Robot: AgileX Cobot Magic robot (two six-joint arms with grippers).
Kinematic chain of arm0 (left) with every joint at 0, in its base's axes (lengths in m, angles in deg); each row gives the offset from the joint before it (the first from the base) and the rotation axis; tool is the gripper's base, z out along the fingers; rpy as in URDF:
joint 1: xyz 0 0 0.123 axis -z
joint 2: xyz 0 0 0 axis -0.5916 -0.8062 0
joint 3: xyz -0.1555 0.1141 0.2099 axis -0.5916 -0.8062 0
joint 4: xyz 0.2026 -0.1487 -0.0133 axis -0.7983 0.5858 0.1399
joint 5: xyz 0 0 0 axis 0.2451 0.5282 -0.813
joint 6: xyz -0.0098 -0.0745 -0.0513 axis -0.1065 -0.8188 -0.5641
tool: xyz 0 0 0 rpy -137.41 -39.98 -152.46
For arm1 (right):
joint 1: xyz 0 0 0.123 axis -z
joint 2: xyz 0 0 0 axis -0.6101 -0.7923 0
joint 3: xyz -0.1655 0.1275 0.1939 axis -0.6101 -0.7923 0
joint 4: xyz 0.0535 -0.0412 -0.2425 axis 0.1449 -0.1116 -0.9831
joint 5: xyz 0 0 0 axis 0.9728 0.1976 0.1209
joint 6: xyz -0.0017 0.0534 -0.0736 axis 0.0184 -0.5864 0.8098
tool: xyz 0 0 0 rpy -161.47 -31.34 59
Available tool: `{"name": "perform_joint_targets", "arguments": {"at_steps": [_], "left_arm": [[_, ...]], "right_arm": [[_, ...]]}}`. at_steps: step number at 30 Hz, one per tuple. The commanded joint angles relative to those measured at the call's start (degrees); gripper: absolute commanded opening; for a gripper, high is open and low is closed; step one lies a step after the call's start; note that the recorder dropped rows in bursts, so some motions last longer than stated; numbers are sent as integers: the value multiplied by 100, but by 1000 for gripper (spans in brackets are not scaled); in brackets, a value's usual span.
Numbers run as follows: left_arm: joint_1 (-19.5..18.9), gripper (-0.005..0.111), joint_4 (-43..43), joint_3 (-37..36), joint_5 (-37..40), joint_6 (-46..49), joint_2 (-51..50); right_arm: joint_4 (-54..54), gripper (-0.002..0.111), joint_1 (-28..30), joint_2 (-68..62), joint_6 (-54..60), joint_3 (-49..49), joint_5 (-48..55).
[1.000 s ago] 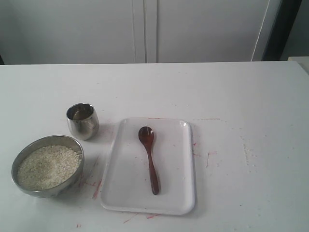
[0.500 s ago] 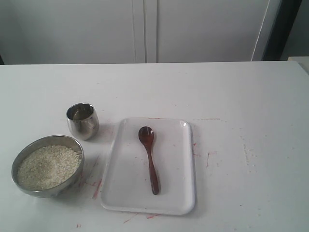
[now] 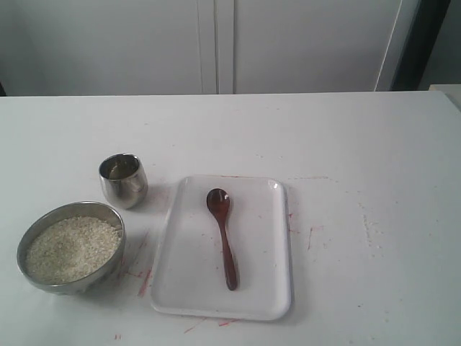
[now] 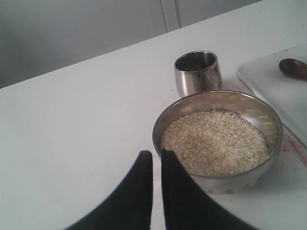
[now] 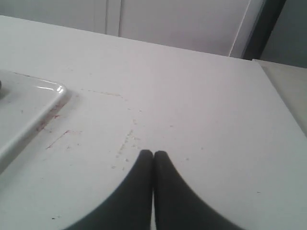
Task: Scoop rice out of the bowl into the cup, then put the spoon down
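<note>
The steel bowl (image 3: pixel 109 216) sits at the front left of the table, filled with off-white rice (image 3: pixel 70 249). Just behind it stands the small steel cup (image 3: pixel 123 180). The dark wooden spoon (image 3: pixel 224 237) lies on a white tray (image 3: pixel 270 299), scoop away from the front edge. Neither arm shows in the exterior view. In the left wrist view my left gripper (image 4: pixel 157 154) hangs slightly open and empty just short of the bowl (image 4: pixel 261 108), with the rice (image 4: pixel 214 141) and cup (image 4: pixel 197 73) beyond. My right gripper (image 5: pixel 153 154) is shut over bare table, holding nothing.
The white table (image 3: pixel 346 144) carries faint red marks around the tray and a few stray grains (image 3: pixel 369 227) on the right. Pale cabinet doors (image 3: pixel 216 43) stand behind the far edge. A corner of the tray (image 5: pixel 29 108) shows in the right wrist view.
</note>
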Motion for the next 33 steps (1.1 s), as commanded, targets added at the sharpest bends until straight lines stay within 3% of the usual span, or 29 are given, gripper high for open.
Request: {"name": "perform_joint_targets", "arguments": {"at_steps": [1,10,33], "left_arm": [[-9,14,37,18,-27,-27,-4],[-9,14,37,18,-27,-27,-4],[-9,14,37,18,-27,-27,-4]], "right_arm": [[-19,0,225,39,34,-27,15],[18,0,218,39,-452,-27,47],[18,0,-2,39,-478,-27,47]]}}
